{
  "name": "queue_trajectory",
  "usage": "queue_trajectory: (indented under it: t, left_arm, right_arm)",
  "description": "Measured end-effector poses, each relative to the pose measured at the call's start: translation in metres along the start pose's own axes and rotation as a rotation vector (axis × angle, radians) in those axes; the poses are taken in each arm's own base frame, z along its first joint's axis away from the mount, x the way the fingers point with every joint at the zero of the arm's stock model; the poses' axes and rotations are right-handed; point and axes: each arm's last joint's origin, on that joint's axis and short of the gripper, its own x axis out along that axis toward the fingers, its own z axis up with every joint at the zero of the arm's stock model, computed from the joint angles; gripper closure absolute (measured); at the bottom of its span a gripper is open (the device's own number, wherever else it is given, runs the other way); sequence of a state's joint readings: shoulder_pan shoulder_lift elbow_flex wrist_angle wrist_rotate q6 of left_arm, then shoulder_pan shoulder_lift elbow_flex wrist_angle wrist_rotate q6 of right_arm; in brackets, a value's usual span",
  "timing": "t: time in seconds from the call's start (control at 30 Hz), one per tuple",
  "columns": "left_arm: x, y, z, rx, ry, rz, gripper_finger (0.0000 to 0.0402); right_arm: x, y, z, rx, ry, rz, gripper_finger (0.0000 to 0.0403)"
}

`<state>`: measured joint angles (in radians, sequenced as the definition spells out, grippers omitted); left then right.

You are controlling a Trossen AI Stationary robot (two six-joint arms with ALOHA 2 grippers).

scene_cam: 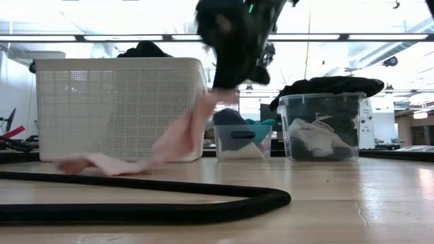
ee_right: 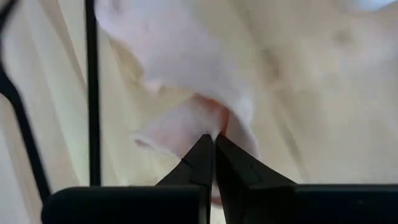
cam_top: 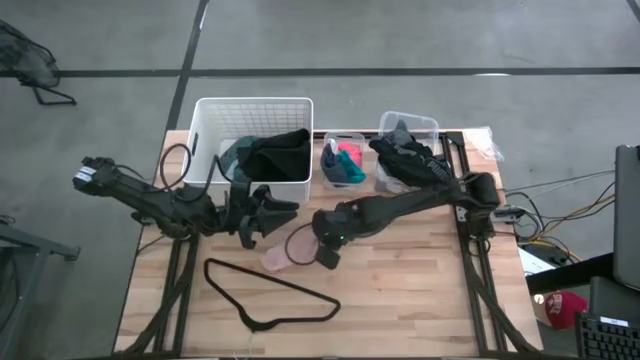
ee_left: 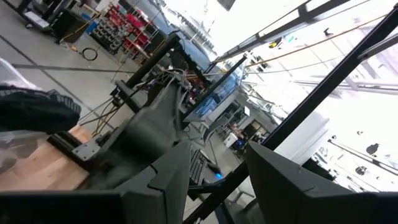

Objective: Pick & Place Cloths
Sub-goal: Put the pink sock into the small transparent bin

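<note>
Pink cloth [cam_top: 285,250] lies partly on the wooden surface [cam_top: 420,290] near its middle, one end pinched by the right gripper [cam_top: 327,257], whose fingers are closed tight on a fold of it; in the low view that end is lifted while the tail trails on the boards toward the wire hanger [cam_top: 270,295], which lies nearer the front edge. To do this lift well, I judge the arm should rise straight until the tail clears the surface and hanger, then carry it back without dragging. The left gripper [cam_top: 250,215] waits just beside, in front of the white basket [cam_top: 205,130], fingers partly apart and holding nothing. Farther back, the basket holds teal and black cloths [cam_top: 270,155]; a small bin [cam_top: 345,160] and a clear bin [cam_top: 408,150] hold more.
</note>
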<state>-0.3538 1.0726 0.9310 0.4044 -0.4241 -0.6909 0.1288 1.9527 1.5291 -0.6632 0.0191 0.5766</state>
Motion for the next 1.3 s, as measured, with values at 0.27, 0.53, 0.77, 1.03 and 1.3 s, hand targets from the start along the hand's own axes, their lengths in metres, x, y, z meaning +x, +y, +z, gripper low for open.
queue_trajectory:
  t: [0.27, 0.53, 0.77, 1.03, 1.3]
  left_arm:
    - [-0.002, -0.002, 0.004, 0.037, -0.011, -0.008, 0.0239]
    - [-0.002, -0.001, 0.003, 0.052, -0.008, -0.005, 0.0239]
    - [-0.002, -0.001, 0.003, 0.046, -0.007, -0.004, 0.0239]
    - [-0.002, 0.000, 0.002, 0.029, 0.001, 0.002, 0.0239]
    - [-0.002, 0.001, 0.001, 0.000, 0.013, 0.012, 0.0239]
  right_arm:
    - [-0.116, -0.009, 0.006, 0.071, -0.312, -0.074, 0.0394]
    - [-0.199, -0.050, 0.016, 0.191, -0.611, -0.129, 0.0394]
    - [-0.231, -0.099, 0.033, 0.278, -0.764, -0.198, 0.0394]
    - [-0.212, -0.162, 0.056, 0.377, -0.694, -0.255, 0.0394]
    - [-0.144, -0.202, 0.072, 0.451, -0.460, -0.301, 0.0394]
